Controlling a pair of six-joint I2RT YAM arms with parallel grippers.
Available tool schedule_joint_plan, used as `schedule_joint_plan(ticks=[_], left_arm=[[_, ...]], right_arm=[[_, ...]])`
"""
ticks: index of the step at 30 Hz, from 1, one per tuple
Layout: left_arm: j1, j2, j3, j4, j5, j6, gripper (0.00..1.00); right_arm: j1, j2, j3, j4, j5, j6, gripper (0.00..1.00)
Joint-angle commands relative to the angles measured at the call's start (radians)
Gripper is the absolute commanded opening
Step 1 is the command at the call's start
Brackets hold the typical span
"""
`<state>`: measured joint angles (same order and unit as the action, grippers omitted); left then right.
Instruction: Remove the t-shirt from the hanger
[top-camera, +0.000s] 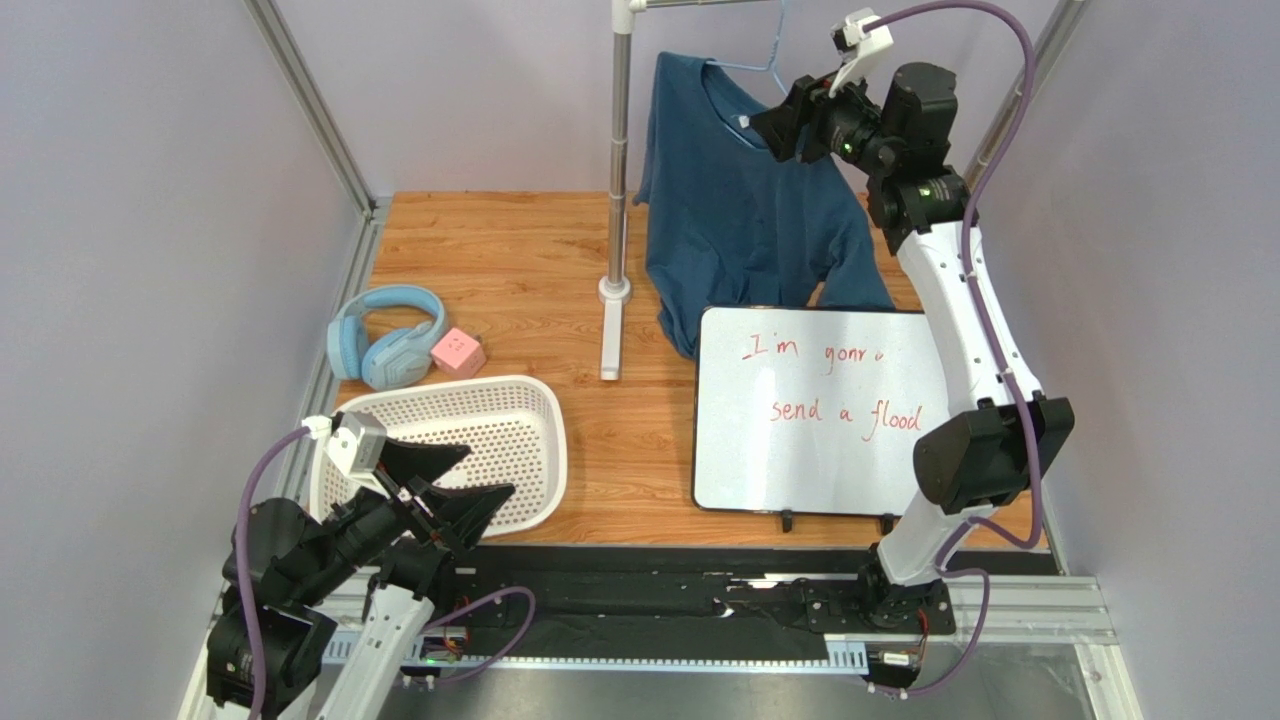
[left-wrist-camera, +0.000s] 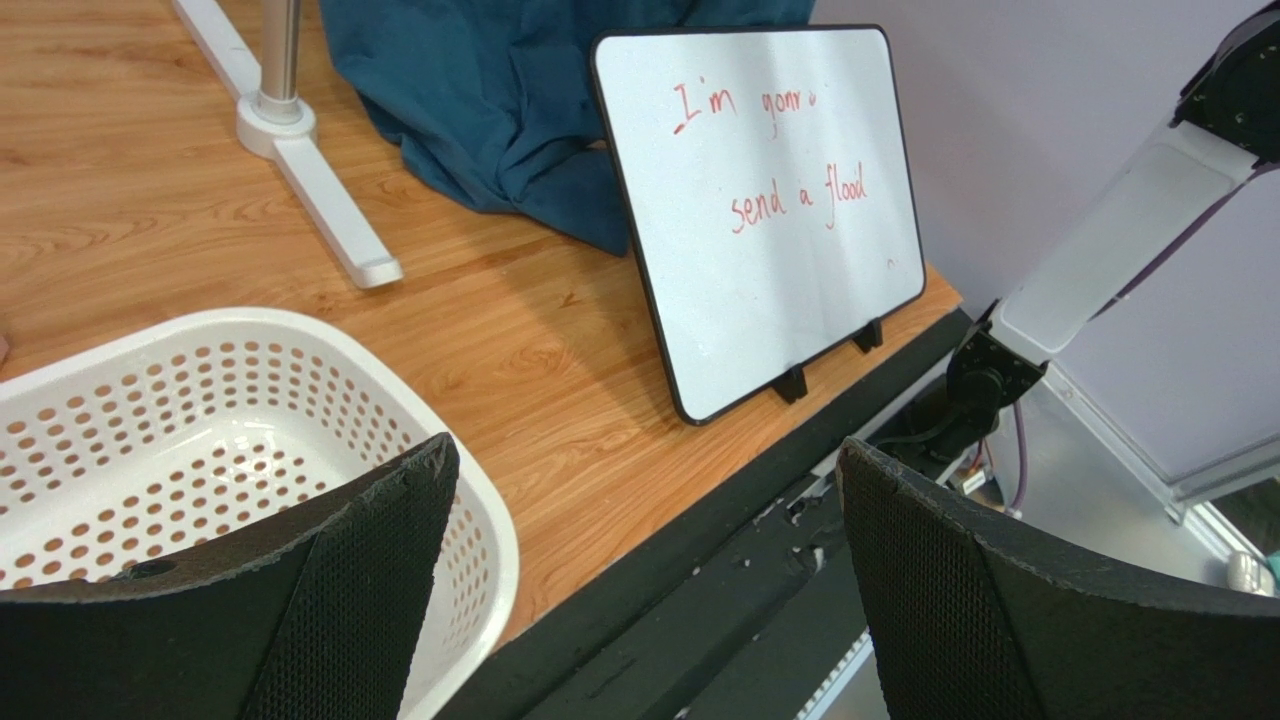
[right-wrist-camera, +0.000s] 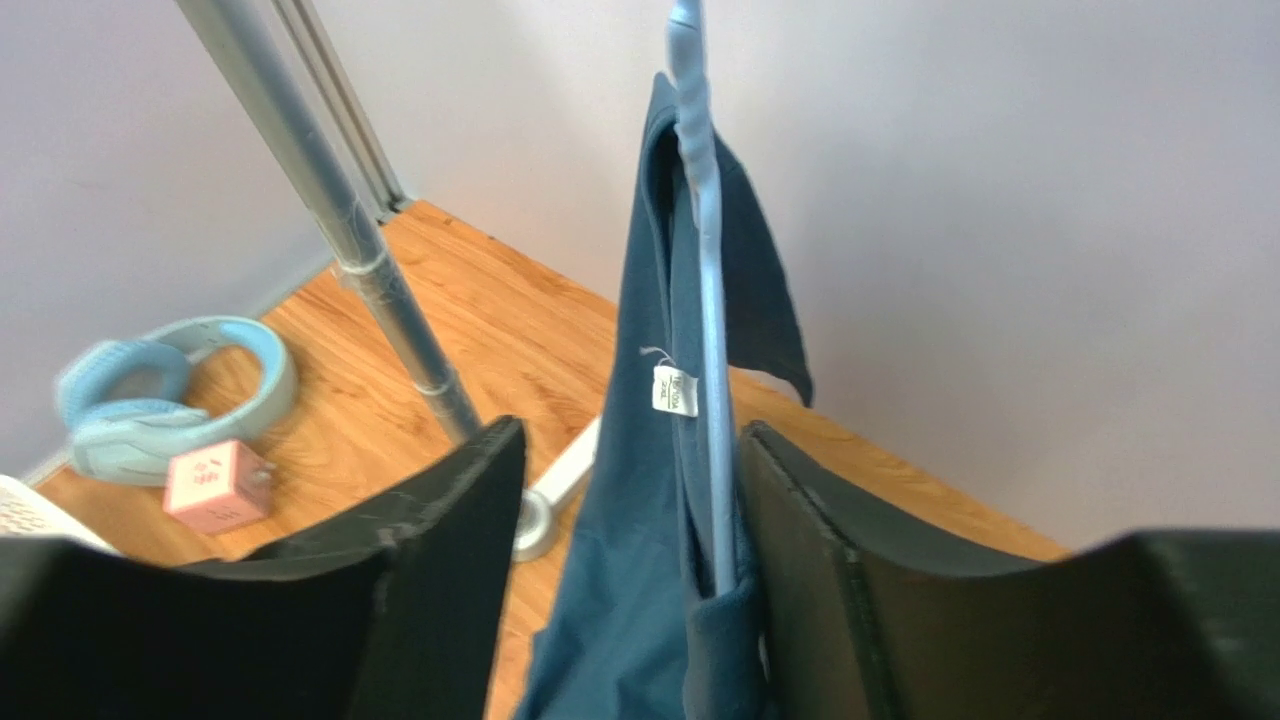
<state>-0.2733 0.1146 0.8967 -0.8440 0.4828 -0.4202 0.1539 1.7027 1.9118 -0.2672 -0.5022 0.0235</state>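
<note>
The dark teal t-shirt (top-camera: 751, 195) hangs on the pale-blue wire hanger (top-camera: 772, 45) from the rack's top bar, and its lower part rests on the table behind the whiteboard. My right gripper (top-camera: 777, 126) is raised at the shirt's collar. In the right wrist view the gripper (right-wrist-camera: 631, 438) is open, with the t-shirt (right-wrist-camera: 639, 525) and the hanger wire (right-wrist-camera: 709, 300) between its fingers. The cloth lies against the right finger (right-wrist-camera: 812, 570). A small pale label (right-wrist-camera: 675, 392) shows inside the collar. My left gripper (top-camera: 478, 477) is open and empty over the basket's near edge, as the left wrist view (left-wrist-camera: 646, 450) also shows.
The grey rack pole (top-camera: 619, 150) stands on a white foot (top-camera: 612, 323). A whiteboard (top-camera: 812, 408) with red writing stands in front of the shirt. A white perforated basket (top-camera: 529, 393) sits near left. Blue headphones (top-camera: 383, 338) and a pink cube (top-camera: 458, 354) lie left.
</note>
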Motion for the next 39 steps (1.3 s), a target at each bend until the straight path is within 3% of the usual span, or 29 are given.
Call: schedule_joint_plan(ticks=[1, 4, 6, 13, 15, 16, 22, 30, 34, 39], left_arm=[[0.011, -0.004, -0.001, 0.025, 0.016, 0.014, 0.99], [0.011, -0.004, -0.001, 0.025, 0.016, 0.014, 0.99], [0.013, -0.007, -0.001, 0.026, 0.016, 0.015, 0.99], [0.014, -0.007, -0.001, 0.025, 0.020, 0.015, 0.99], [0.014, -0.006, -0.001, 0.025, 0.020, 0.015, 1.00], [0.014, -0.006, -0.001, 0.025, 0.022, 0.015, 1.00], [0.014, -0.006, -0.001, 0.026, 0.023, 0.017, 1.00], [0.014, -0.007, -0.001, 0.026, 0.027, 0.018, 0.99], [0.014, -0.004, -0.002, 0.028, 0.027, 0.018, 0.99], [0.016, -0.004, -0.001, 0.026, 0.027, 0.017, 0.99]], right_arm=[[-0.001, 0.051, 0.047, 0.056, -0.027, 0.102, 0.52], [0.001, 0.080, 0.099, 0.046, -0.048, 0.180, 0.47], [0.001, 0.101, 0.143, 0.034, -0.064, 0.220, 0.37], [0.007, 0.124, 0.184, 0.019, -0.070, 0.305, 0.31], [0.013, 0.120, 0.184, 0.011, -0.064, 0.311, 0.34], [0.018, 0.111, 0.190, -0.003, -0.044, 0.293, 0.42], [0.068, 0.104, 0.299, -0.178, 0.139, 0.139, 0.61], [0.084, 0.167, 0.456, -0.317, 0.205, -0.019, 0.50], [0.107, 0.175, 0.458, -0.319, 0.220, -0.060, 0.45], [0.156, 0.198, 0.478, -0.333, 0.300, -0.140, 0.48]])
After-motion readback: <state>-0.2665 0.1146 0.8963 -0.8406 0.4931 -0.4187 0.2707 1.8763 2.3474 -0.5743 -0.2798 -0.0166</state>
